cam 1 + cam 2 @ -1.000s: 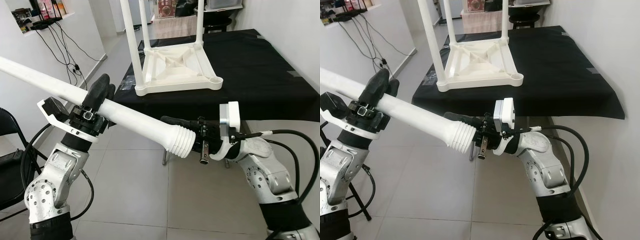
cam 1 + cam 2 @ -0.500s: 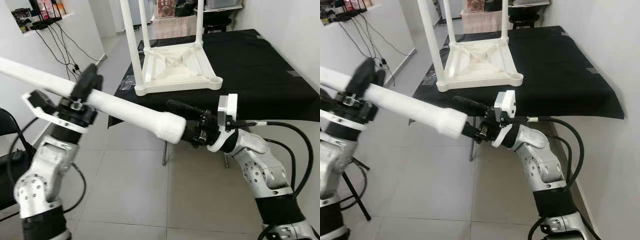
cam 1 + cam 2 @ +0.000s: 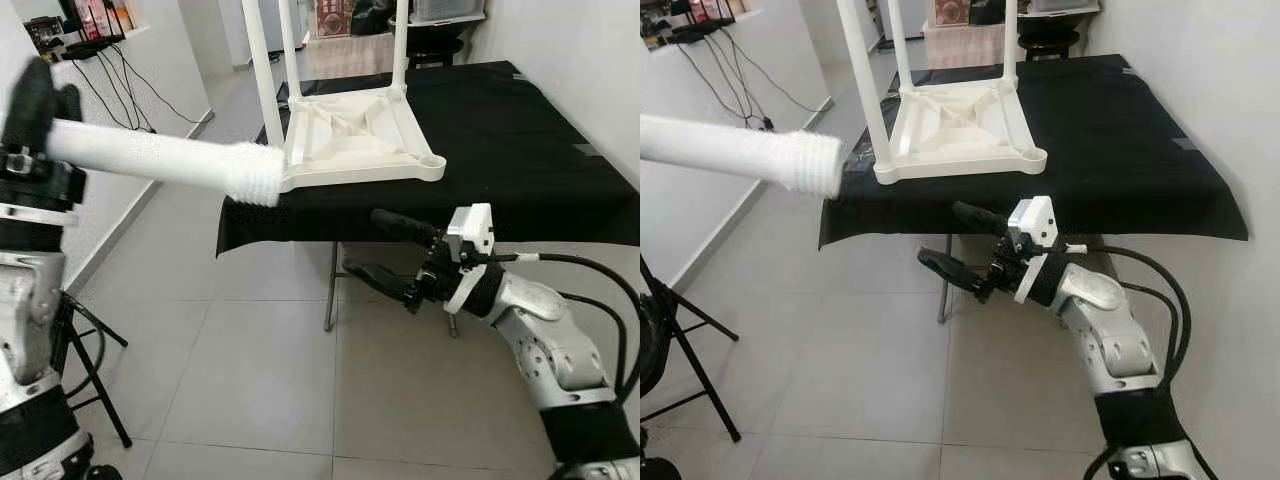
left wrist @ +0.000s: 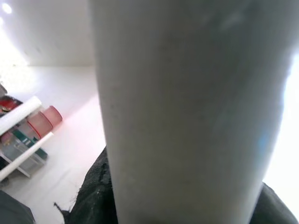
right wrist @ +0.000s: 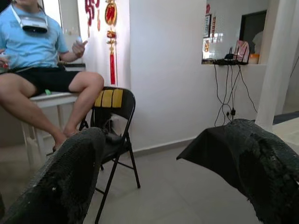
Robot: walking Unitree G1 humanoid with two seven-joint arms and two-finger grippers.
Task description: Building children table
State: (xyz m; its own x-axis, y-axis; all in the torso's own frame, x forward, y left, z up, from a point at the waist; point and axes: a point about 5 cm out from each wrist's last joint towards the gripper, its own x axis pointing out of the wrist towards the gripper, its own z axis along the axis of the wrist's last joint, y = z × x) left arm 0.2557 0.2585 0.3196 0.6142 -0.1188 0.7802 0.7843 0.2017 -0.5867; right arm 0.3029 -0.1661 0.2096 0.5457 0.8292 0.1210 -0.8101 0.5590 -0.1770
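Observation:
A long white table leg (image 3: 150, 158) with a threaded end (image 3: 255, 176) is held level at the left, its end pointing at the upturned white children's table (image 3: 350, 140). My left gripper (image 3: 36, 98) is shut on the leg; the left wrist view has the leg (image 4: 187, 116) right up against the lens. The upturned table stands on a black-covered table (image 3: 520, 150) with three legs rising from it. My right gripper (image 3: 362, 240) is open with nothing in it, low in front of the black table's edge. Its fingers (image 5: 60, 186) are spread wide.
A black folding chair frame (image 3: 95, 340) stands on the tiled floor at my left. A white wall with hanging cables (image 3: 120, 80) runs along the left. In the right wrist view a person (image 5: 42, 60) sits on a small table beside a folding chair (image 5: 112, 121).
My right gripper has opened and let go of the leg's threaded end. The left arm has swung the leg up and to the left, away from the right gripper.

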